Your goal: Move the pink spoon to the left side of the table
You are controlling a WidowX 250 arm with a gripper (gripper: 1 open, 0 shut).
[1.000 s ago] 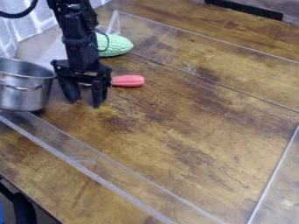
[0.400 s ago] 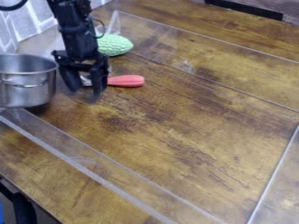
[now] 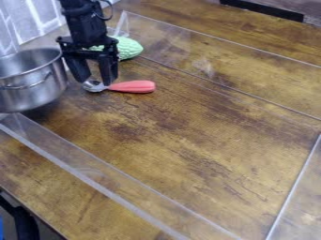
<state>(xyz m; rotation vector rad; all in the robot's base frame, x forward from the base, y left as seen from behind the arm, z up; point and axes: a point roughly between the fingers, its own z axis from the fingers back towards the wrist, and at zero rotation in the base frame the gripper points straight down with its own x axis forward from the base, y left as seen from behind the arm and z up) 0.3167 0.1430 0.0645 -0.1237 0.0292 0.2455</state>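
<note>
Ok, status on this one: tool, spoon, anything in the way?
Tool open, empty, above spoon's bowl. Pink spoon flat on table, ungrasped. Steel pot close left, green scrubber behind.

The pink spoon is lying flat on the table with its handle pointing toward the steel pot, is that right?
Not quite. The camera view shows the pink spoon flat on the table, but its silver bowl points toward the steel pot; the handle points away. The claw stands over the bowl end.

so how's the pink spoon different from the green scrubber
The spoon is slim and long, with a smooth pink handle and silver bowl; the scrubber is a wide, knobbly green mound. The spoon lies in the open in front of the gripper; the scrubber is partly hidden behind it. Both rest on the table, untouched.
</note>
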